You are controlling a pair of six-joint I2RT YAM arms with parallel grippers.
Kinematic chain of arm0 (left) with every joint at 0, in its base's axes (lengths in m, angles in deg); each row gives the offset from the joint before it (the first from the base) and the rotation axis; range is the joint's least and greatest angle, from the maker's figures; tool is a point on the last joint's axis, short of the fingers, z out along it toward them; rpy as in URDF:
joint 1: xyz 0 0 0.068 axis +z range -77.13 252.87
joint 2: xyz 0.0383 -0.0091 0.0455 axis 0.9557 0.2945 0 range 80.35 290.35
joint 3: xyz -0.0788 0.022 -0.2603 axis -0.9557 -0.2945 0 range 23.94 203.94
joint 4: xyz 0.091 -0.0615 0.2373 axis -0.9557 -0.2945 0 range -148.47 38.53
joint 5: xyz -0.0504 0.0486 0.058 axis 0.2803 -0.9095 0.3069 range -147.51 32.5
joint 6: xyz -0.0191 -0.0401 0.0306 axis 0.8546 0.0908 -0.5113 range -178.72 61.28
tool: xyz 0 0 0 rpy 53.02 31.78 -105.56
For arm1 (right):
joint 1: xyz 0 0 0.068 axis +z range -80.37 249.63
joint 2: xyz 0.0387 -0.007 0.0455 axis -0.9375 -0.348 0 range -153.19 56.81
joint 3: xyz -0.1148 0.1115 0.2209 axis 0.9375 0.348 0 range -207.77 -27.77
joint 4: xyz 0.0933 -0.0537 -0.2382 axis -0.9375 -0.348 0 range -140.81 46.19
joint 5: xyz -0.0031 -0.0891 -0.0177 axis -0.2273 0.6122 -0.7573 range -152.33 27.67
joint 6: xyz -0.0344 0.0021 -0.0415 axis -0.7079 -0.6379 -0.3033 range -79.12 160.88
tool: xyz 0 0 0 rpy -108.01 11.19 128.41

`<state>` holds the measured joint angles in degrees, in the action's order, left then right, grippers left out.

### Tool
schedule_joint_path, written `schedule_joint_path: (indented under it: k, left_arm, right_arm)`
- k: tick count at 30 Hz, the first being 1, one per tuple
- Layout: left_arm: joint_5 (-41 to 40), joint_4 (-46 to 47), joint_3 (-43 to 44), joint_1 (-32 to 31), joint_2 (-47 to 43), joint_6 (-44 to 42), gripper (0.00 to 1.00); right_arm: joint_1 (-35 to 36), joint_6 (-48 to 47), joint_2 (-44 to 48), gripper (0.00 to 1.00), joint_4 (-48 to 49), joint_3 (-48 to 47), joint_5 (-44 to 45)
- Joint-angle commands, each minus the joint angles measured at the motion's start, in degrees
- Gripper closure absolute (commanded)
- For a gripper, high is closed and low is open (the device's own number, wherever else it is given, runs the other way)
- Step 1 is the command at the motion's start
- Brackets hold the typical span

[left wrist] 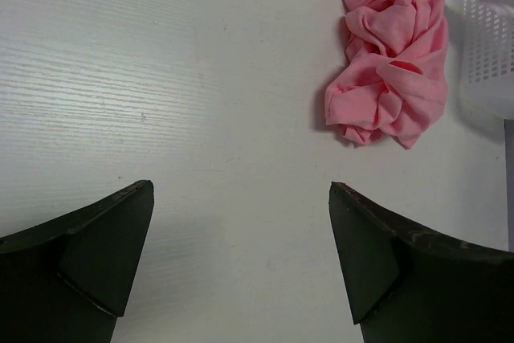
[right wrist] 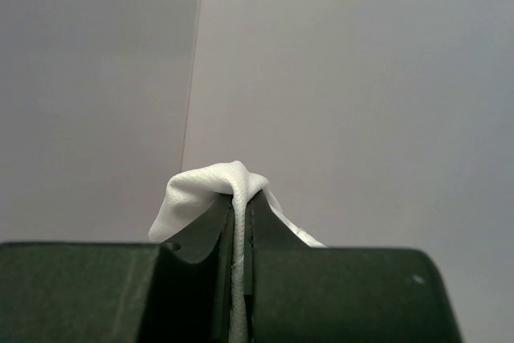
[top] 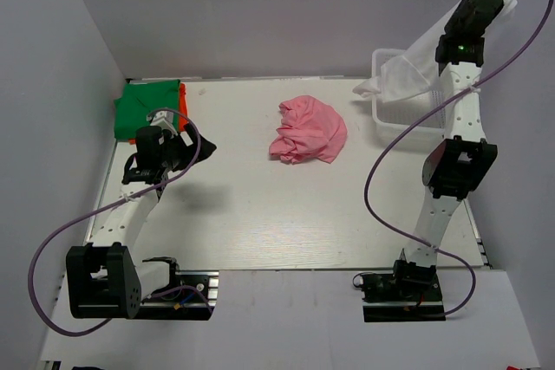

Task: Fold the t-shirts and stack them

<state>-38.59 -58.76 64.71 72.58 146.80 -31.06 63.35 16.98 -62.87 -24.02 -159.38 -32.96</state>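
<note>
The right pincer [right wrist: 239, 198] is clamped tight on a fold of the white t-shirt [right wrist: 201, 190], which hangs from it down into the basket [top: 395, 115] below. The left pincer [left wrist: 241, 190] is spread wide and holds nothing, low over the surface [left wrist: 161, 78]. The crumpled pink t-shirt [left wrist: 393, 54] lies ahead of it, to its right. A folded green t-shirt [top: 149, 108] lies at the back left corner of the table.

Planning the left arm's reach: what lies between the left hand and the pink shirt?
Nothing, only bare table between the open left hand and the crumpled pink shirt; the left wrist view shows it best.
</note>
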Motion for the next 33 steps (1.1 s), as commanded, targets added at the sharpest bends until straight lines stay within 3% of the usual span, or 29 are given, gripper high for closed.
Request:
schedule_joint_path:
  k: [1, 11, 17, 25, 30, 33]
  left_arm:
    - [0.59, 0.79, 1.15, -0.14, -0.1, -0.68, 0.0]
    - [0.59, 0.79, 1.68, -0.14, 2.27, -0.68, 0.0]
    - [0.59, 0.79, 1.68, -0.14, 2.27, -0.68, 0.0]
    - [-0.02, 0.26, 1.68, -0.14, 1.75, -0.68, 0.0]
    - [-0.02, -0.36, 1.68, -0.14, 1.75, -1.2, 0.0]
    - [-0.55, -0.36, 1.68, -0.14, 1.22, -1.2, 0.0]
  right_arm:
    - [-1.79, -0.97, -0.3, 1.0, 2.01, -3.13, -0.27]
    - [-2.59, -4.23, 2.17, 1.0, 2.37, 7.33, 0.17]
    - [-1.37, -1.07, 4.71, 1.0, -0.19, 19.26, -8.0]
    - [-1.71, 14.81, 4.81, 1.0, -0.89, 32.72, -11.07]
    - [-1.54, 19.76, -0.11, 1.0, -4.49, 34.58, -12.05]
    - [-2.15, 28.01, -3.88, 1.0, -8.53, 33.44, -11.35]
